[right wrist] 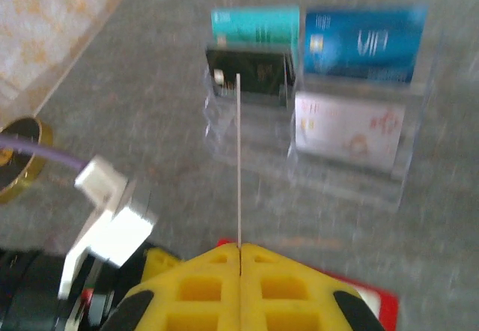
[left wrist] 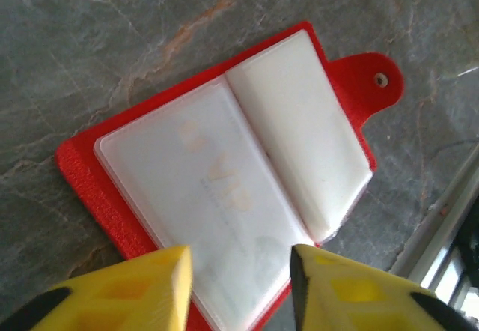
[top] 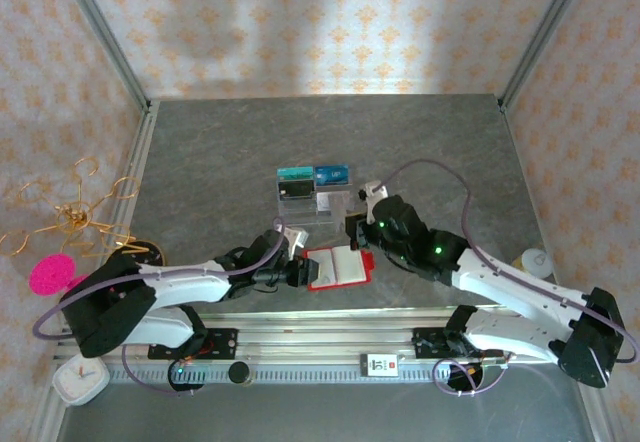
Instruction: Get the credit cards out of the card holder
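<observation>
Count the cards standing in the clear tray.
4: teal card back left, blue card back right, black card front left, pale card front right. More may hide behind.

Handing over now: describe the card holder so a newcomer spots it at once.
On the grey marbled table, look near the middle of the front edge. There lies a flat red folding card holder, open on whitish sleeves. Unlike the clear plastic tray behind it, it is red with a snap tab.

Red card holder (left wrist: pixel 224 166), open, flat
</observation>
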### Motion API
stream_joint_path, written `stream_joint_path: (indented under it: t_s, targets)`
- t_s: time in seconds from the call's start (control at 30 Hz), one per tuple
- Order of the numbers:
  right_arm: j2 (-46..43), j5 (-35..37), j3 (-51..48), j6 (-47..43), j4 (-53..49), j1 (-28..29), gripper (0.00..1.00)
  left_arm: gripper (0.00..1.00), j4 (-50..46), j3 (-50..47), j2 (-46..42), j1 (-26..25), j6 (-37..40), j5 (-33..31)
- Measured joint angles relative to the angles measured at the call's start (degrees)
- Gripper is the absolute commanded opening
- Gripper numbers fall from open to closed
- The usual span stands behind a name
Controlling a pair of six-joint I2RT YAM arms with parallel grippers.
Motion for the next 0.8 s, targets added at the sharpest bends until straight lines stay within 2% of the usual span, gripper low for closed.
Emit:
stream_joint_path:
  t_s: [0.17, 0.27, 0.3, 0.43, 0.6, 0.8]
  targets:
    - [3.9, -1.5, 4.3, -9.6, 2.6, -5.4, 0.0, 0.69, -3.6, 0.0, -6.1, 0.3, -1.3, -1.6]
    - [6.4, -6.3, 7.3, -15.9, 3.0, -8.6, 0.0, 0.96, -5.6, 0.1, -10.6, 0.5, -1.7, -3.1]
    - [7.8, -8.3, 9.1, -18.2, 2.6, -9.8, 0.0, 0.99, -6.6, 0.2, -12.0, 0.8, -1.9, -3.6]
    - [13.4, -14.4, 16.9, -25.6, 1.1, -12.4, 0.0, 0.99, -12.6, 1.5, -16.0, 2.8, -2.3, -6.4]
    - [19.6, -20.7, 24.2, -33.1, -2.4, -12.5, 0.0, 0.99, -21.7, 4.5, -24.1, 3.7, -2.7, -12.3]
    - [26.8, -26.1, 31.6, -42.7, -10.6, -12.5, 0.0, 0.99, -29.2, 10.9, -28.3, 4.5, -2.8, -19.7]
